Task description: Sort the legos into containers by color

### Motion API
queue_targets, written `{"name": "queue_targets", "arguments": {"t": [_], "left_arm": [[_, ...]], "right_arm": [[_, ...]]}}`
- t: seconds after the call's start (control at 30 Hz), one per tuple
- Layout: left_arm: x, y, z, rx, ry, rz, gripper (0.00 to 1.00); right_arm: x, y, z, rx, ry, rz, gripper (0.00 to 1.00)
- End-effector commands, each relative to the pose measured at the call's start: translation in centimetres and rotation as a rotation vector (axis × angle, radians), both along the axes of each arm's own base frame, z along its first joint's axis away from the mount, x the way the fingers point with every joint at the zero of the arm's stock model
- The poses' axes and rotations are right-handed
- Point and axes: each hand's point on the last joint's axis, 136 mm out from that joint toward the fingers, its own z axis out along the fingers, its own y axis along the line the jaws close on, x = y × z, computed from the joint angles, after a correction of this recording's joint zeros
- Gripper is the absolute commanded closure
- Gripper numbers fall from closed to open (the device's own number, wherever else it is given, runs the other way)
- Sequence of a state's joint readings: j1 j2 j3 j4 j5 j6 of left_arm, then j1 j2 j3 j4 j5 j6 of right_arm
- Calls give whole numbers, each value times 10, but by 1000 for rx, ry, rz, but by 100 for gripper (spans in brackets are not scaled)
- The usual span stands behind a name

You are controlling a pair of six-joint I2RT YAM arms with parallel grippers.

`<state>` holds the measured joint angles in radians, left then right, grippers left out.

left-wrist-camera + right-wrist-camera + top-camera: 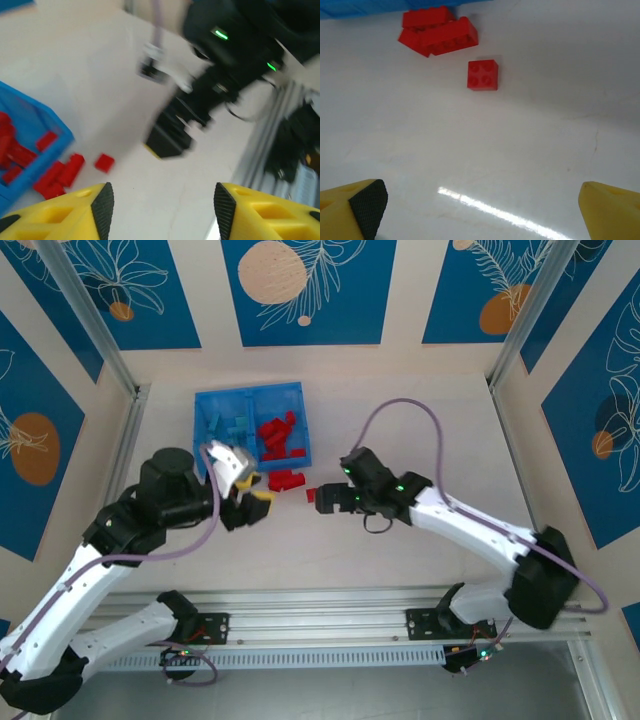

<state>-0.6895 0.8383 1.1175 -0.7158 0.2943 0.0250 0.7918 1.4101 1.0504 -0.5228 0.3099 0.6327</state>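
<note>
My L claw (160, 212) hangs w/ its yellow fingers (75, 215) apart and nothing btwn them. My R claw (480, 210) is spread wide over bare table (485, 150), also empty.

The blue tray (205, 400) sits a little left of centre. Teal bricks (230, 425) lie in its left compartment and red bricks (278, 435) in its right one.

A small heap of loose red bricks (286, 480) lies on the table just beside the tray's near right corner, outside the wall. My L claw is just left of that heap, a bit nearer, not touching it.

One red 2x2 brick (482, 75) lies studs-up, apart from the heap, to its right and slightly nearer. It's ahead of my R claw, not btwn the fingers. In the top view the R claw sits just right of it; can't tell there if they touch.
</note>
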Motion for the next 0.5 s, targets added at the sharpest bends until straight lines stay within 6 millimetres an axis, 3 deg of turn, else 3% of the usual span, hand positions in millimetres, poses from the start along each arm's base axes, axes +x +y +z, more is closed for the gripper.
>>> {"name": "queue_targets", "arguments": {"t": [0.0,0.17,0.33,0.47], "left_arm": [[-32,7,-48,107,86,-119,39],[-29,10,-66,91,56,-90,31],[-28,1,-77,75,81,-118,8],[-25,12,-85,137,75,-74,0]], "right_arm": [[31,15,-7,-104,-82,7,0],[59,36,-45,-238,-48,11,4],[78,51,-81,-303,-16,30,18],[83,53,-103,-338,29,24,32]]}}
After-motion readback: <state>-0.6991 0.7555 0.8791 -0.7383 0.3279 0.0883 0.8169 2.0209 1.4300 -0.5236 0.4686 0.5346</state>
